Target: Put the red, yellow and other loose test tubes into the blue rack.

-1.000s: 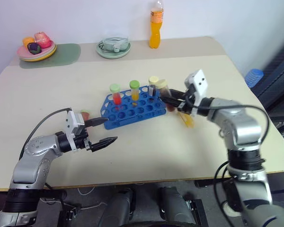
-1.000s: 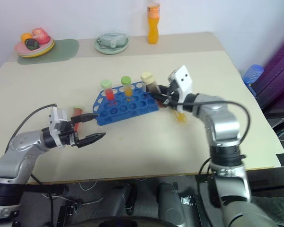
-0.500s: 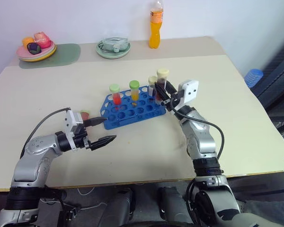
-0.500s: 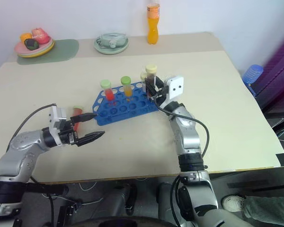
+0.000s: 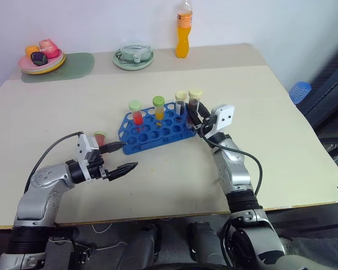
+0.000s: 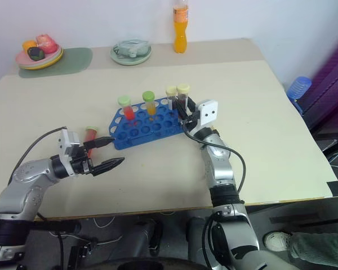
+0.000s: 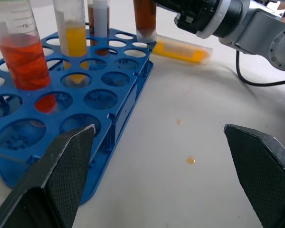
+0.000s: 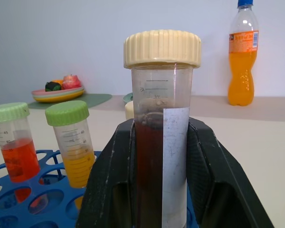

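Brown tube (image 8: 161, 156) with cream cap and white label, clamped upright between the closed fingers of the right gripper (image 5: 195, 119), poised at the right end of the blue rack (image 5: 158, 130), its base at or just above a corner hole; seated or not, cannot tell. Beside it, a second cream-capped tube (image 5: 181, 101); further left, a red tube (image 5: 137, 113) and a yellow tube (image 5: 159, 108), both green-capped, standing in holes.

To finish well: keep the tube vertical, centre its base over one free hole, lower straight down without nudging the neighbour, release only once it sits firmly.

Left gripper (image 5: 119, 157) spread wide, holding nothing, near the rack's left end, just beside a loose red tube (image 5: 100, 138). Another yellow tube (image 7: 183, 49) lying on the table (image 5: 270, 101) beyond the rack's right end.
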